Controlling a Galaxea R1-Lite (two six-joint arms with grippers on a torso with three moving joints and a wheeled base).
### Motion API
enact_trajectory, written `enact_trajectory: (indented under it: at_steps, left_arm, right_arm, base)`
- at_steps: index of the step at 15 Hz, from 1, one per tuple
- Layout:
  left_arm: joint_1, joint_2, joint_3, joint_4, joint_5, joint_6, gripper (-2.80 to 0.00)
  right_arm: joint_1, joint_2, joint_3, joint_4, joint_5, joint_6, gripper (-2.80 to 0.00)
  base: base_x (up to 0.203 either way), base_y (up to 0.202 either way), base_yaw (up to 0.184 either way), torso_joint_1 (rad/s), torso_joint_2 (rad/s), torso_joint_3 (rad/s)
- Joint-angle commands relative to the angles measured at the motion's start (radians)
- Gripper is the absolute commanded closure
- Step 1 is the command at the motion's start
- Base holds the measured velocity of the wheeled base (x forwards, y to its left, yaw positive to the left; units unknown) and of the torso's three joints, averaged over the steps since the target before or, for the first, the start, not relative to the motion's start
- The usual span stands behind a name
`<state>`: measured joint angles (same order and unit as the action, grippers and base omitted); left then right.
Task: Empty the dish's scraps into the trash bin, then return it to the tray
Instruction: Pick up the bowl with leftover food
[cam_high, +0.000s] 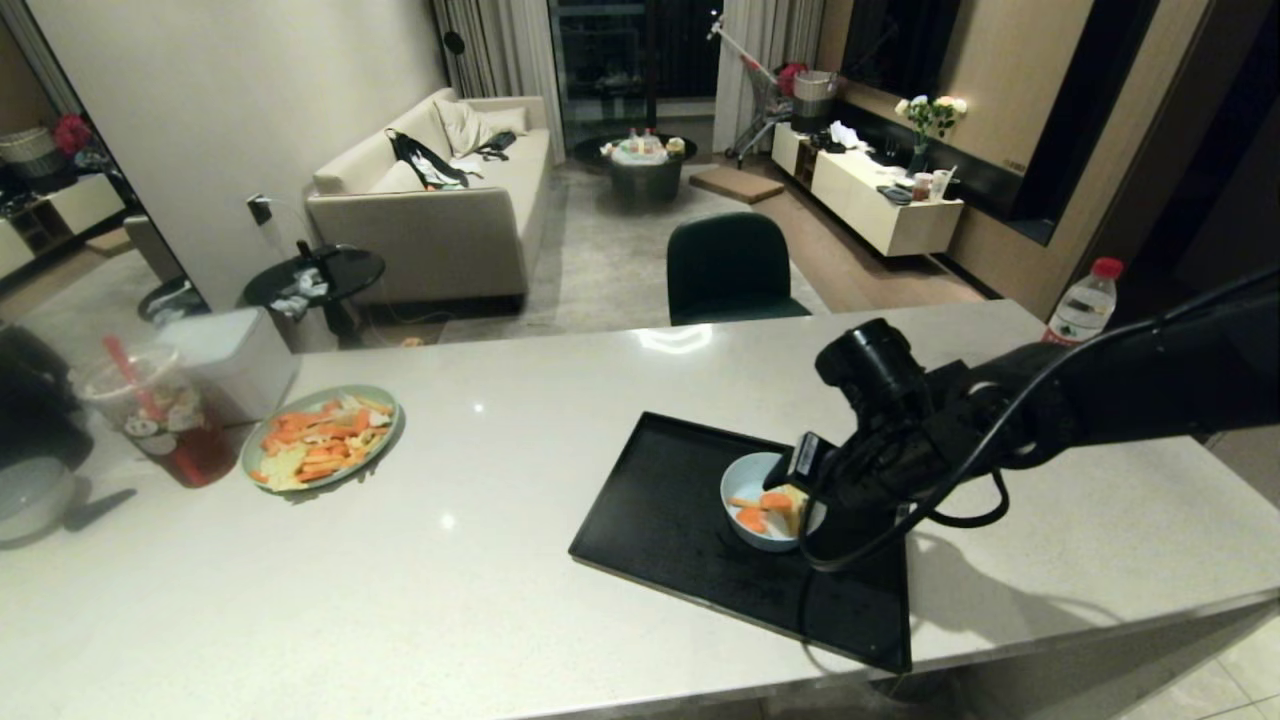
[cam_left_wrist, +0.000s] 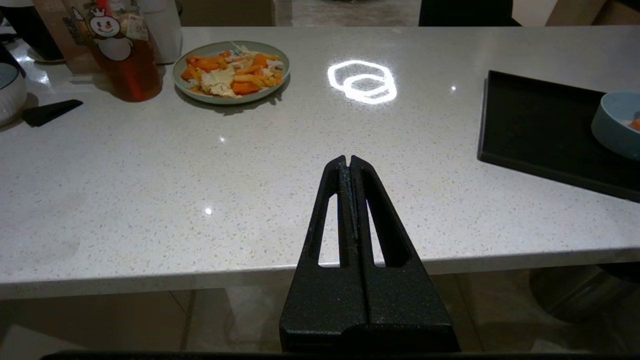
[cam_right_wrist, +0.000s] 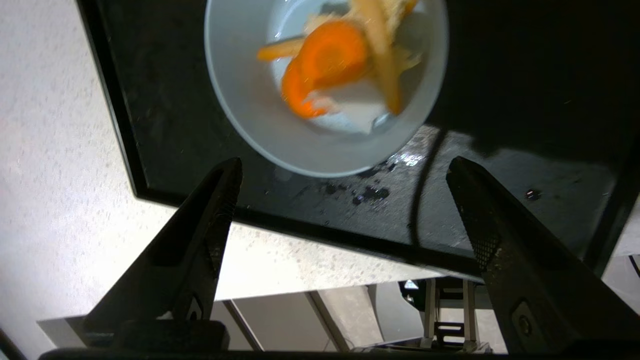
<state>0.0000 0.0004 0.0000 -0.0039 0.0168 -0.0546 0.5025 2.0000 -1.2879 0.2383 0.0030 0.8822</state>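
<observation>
the dish (cam_high: 757, 497), a small pale blue bowl, sits on the black tray (cam_high: 660, 500) toward its right side, and from my head camera i see the scraps (cam_high: 768, 508) inside it, a few orange and pale yellow peel pieces. the tray lies on the white speckled counter (cam_high: 520, 560) near the front edge. my right arm reaches in from the right, and its wrist hangs over the bowl's right rim, hiding that side of it; the fingers themselves i cannot make out here. far to the left on the counter is a green plate (cam_high: 322, 436) heaped with orange and yellow peels, with a red drink cup (cam_high: 160, 420) beside it. a water bottle (cam_high: 1085, 300) stands at the counter's far right corner.

in my left wrist view, the left gripper (cam_left_wrist: 349, 161) has its fingers pressed together with nothing between them, held out above the counter's near edge. the tray (cam_left_wrist: 535, 130) lies off to one side, and the bowl (cam_left_wrist: 616, 122) shows at the frame's edge on it. the green plate (cam_left_wrist: 230, 72) and the drink cup (cam_left_wrist: 125, 50) are at the far side.

in my right wrist view, the right gripper (cam_right_wrist: 345, 180) is spread wide, both fingers apart and holding nothing. the bowl (cam_right_wrist: 250, 115) sits just beyond the fingertips, not touched by either. i can see orange rounds and pale strips (cam_right_wrist: 340, 60) in it. small wet spots mark the tray (cam_right_wrist: 525, 100) next to the bowl.
</observation>
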Motion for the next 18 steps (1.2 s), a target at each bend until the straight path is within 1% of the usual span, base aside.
enact_trajectory:
  at_steps: [1, 4, 12, 18]
  left_arm:
    - [0.000, 0.001, 0.000, -0.001, 0.000, -0.001, 0.00]
    - [0.000, 0.001, 0.000, -0.001, 0.000, -0.001, 0.00]
    - [0.000, 0.001, 0.000, -0.001, 0.000, -0.001, 0.00]
    - [0.000, 0.001, 0.000, -0.001, 0.000, -0.001, 0.00]
  right_arm:
    - [-0.020, 0.002, 0.001, 0.006, 0.000, 0.003, -2.80]
    - [-0.041, 0.002, 0.001, 0.048, -0.001, 0.001, -2.80]
    - [-0.051, 0.075, -0.004, 0.030, -0.003, 0.000, -2.80]
    - [-0.068, 0.154, -0.086, 0.022, -0.001, 0.000, -2.80]
  base:
    - [0.000, 0.000, 0.000, 0.000, 0.00, 0.000]
    - [0.000, 0.000, 0.000, 0.000, 0.00, 0.000]
    - [0.000, 0.000, 0.000, 0.000, 0.00, 0.000]
    - [0.000, 0.000, 0.000, 0.000, 0.00, 0.000]
